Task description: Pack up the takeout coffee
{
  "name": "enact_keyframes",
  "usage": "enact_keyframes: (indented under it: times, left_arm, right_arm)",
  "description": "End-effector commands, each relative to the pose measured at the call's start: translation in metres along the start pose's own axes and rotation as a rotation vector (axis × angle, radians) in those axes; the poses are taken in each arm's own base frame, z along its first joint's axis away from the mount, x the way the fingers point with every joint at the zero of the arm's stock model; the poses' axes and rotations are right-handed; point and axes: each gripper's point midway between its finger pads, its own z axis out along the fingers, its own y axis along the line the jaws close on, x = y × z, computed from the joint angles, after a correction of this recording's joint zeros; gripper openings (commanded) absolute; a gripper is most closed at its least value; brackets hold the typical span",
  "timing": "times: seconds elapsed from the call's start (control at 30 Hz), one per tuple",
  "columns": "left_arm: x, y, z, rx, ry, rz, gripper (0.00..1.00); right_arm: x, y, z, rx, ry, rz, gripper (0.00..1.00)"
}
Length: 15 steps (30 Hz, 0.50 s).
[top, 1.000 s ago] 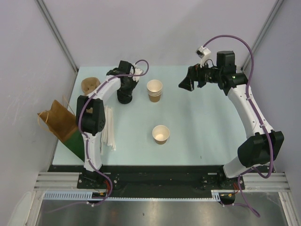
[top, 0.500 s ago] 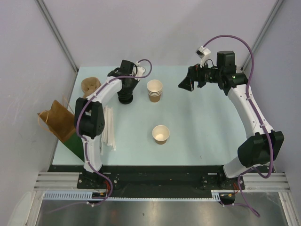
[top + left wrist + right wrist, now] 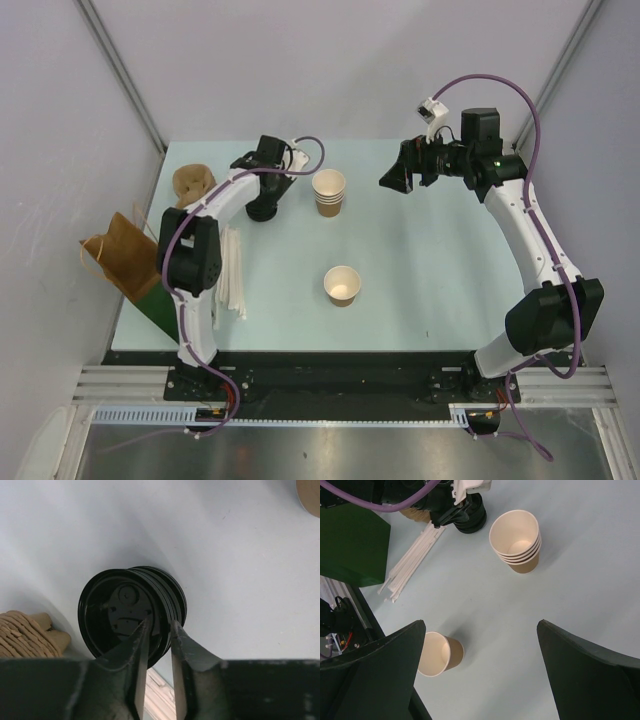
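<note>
left arm stretched from the near edge up along the left side toward the far-left corner, elbow raised, wrist bent steeply down. at its end the left gripper (image 3: pixel 160 635), tipped over a stack of black lids (image 3: pixel 131 611) standing near that corner. fingers (image 3: pixel 140 649) only a narrow slit apart, set astride the near rim of the top lid, clamped on nothing.

right arm reared high from the near-right corner, forearm slanting toward the far edge, wrist turned leftward. right gripper (image 3: pixel 395 180) up in the air over the far-right part of the table (image 3: pixel 450 270), spread as wide as it goes, empty.

cup (image 3: pixel 342 285) upright and lidless, between the middle of the table and the near edge, well apart from both grippers. cup stack (image 3: pixel 328 192) toward the far edge, just right of the lids. straws (image 3: pixel 232 270) lying along the left edge; bag (image 3: pixel 125 262) at the left edge, partly off it.
</note>
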Motion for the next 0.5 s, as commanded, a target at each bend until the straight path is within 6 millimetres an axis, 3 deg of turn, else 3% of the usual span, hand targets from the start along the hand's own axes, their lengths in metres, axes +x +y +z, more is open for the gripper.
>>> enact_keyframes:
  times: [0.0,0.17,0.33,0.43,0.47]
  left_arm:
    - [-0.027,0.013,-0.033,-0.05,-0.1,0.015,0.33]
    - [-0.032,0.017,-0.041,-0.06,-0.115,0.007,0.39]
    - [-0.052,0.029,-0.065,-0.061,-0.184,-0.039,0.46]
    - [-0.052,0.042,-0.067,-0.058,-0.172,-0.095,0.47]
    - [-0.047,0.043,-0.057,-0.043,-0.146,-0.116,0.47]
  right_arm:
    - [-0.014,0.003,-0.003,-0.013,-0.04,-0.028,1.0]
    - [-0.014,0.003,-0.003,-0.015,-0.04,-0.028,1.0]
    - [-0.015,0.005,-0.004,-0.018,-0.042,-0.028,1.0]
    - [-0.016,0.005,-0.004,-0.021,-0.045,-0.025,1.0]
    - [-0.015,0.005,-0.004,-0.021,-0.044,-0.024,1.0]
